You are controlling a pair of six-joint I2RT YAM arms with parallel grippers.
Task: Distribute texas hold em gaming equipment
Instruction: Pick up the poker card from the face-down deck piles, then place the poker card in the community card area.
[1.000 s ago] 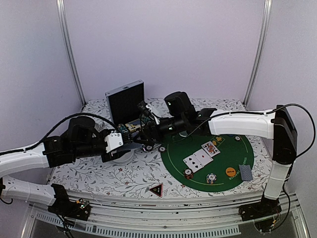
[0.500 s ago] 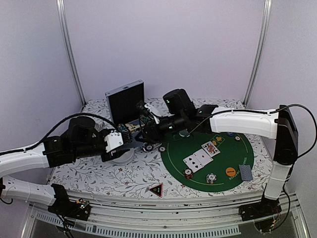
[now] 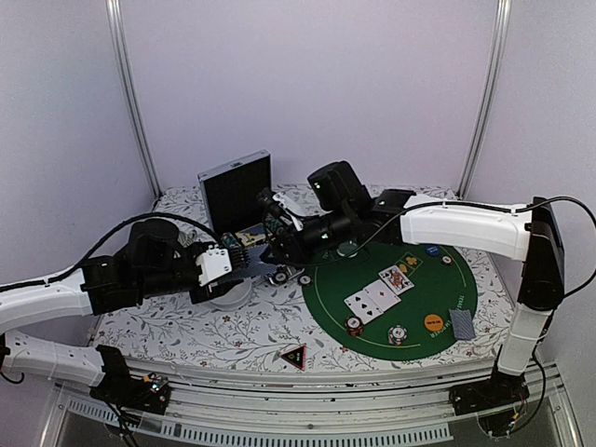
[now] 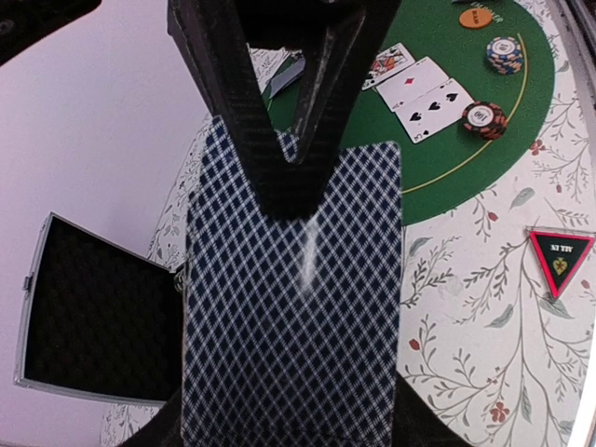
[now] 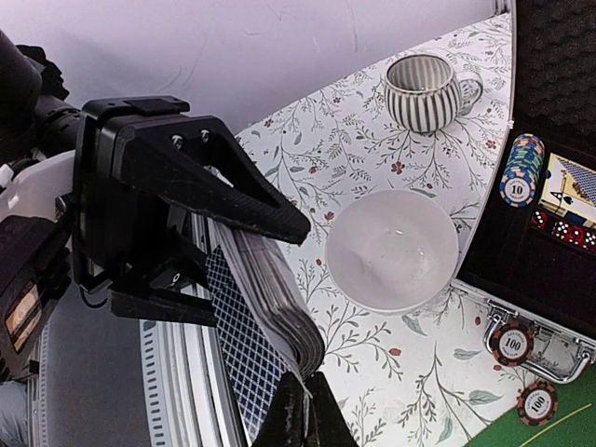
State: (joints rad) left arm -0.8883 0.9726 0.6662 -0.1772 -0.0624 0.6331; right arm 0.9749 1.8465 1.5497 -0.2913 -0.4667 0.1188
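Nearest us, the black triangle [image 3: 294,356] lies on the flowered cloth [image 3: 233,331]. Beyond it, our left gripper [image 5: 251,279] clamps the card deck [image 4: 293,317] above the cloth, left of the green mat [image 3: 442,289]. Our right gripper [image 5: 300,410], jaws pressed together, touches its top card.

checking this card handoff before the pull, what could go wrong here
1. The right gripper pinches the top card at one edge; it may slip free or drag extra cards off the deck.
2. The left gripper holds the deck in the air near the bowl; loosened cards could fall in.
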